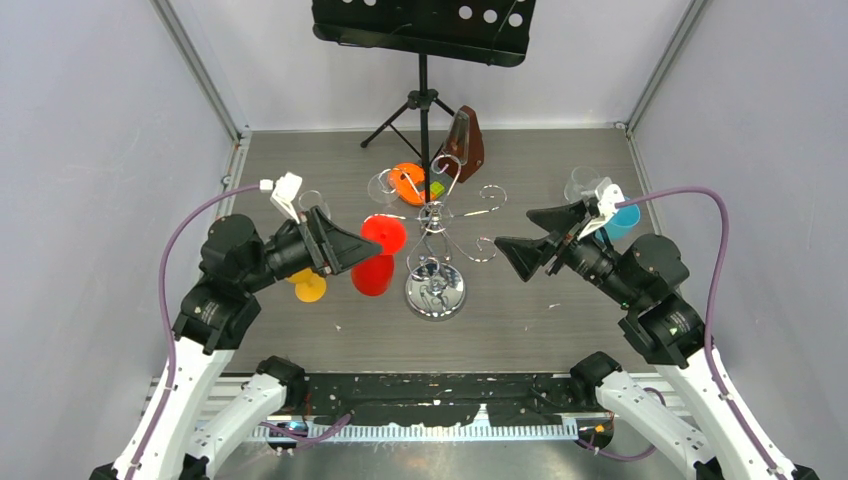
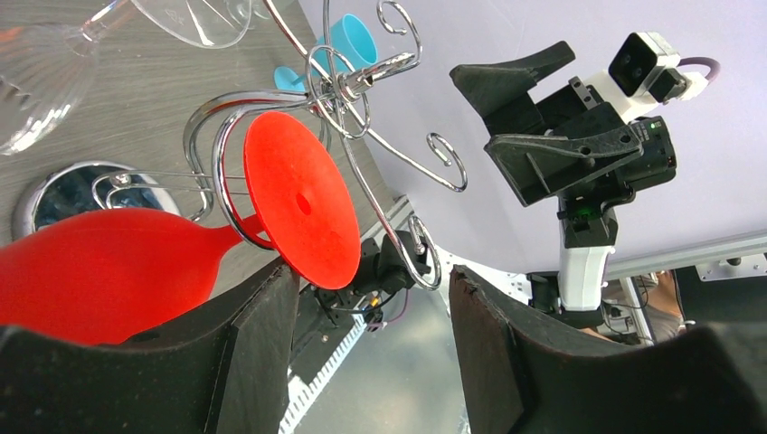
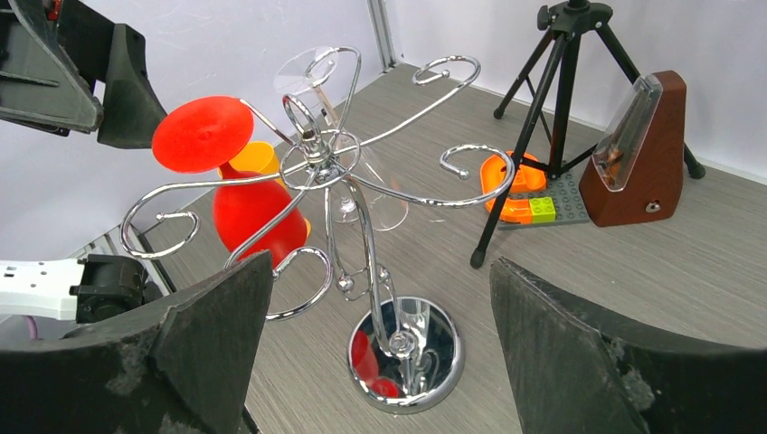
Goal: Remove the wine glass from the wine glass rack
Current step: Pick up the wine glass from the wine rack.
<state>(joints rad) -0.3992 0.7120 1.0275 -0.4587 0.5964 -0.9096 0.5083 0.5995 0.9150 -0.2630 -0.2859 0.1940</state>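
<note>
- A red wine glass (image 1: 374, 272) hangs upside down on the left side of the chrome wine glass rack (image 1: 436, 290). Its flat foot (image 2: 298, 199) rests on top of a curled wire arm and its bowl (image 2: 99, 262) hangs below
- The left gripper (image 2: 371, 280) reaches in from the left of the rack with its jaws partly open. The gap between them is bare and nothing is gripped, though the rim of the foot sits close to one fingertip and the bowl lies along the outside of that finger
- The right gripper (image 1: 514, 230) faces the rack from the right, jaws spread wide and empty, and stays clear of the wires
- The glass looks like moulded plastic: probably light, stiff and smooth enough to slide in a loose pinch, and less fragile than real glass
- The best hold appears to be the narrow stem (image 2: 249, 231), just under the foot where it drops from the wire. A firm squeeze there should suit it, and the bowl looks too wide and rounded for these jaws
- The glass would likely have to slide outward along the arm, away from the rack's post, before it comes free
- A careless tug could drag or tip the slender rack and swing the clear glass (image 1: 384, 186) hanging on its far side
</note>
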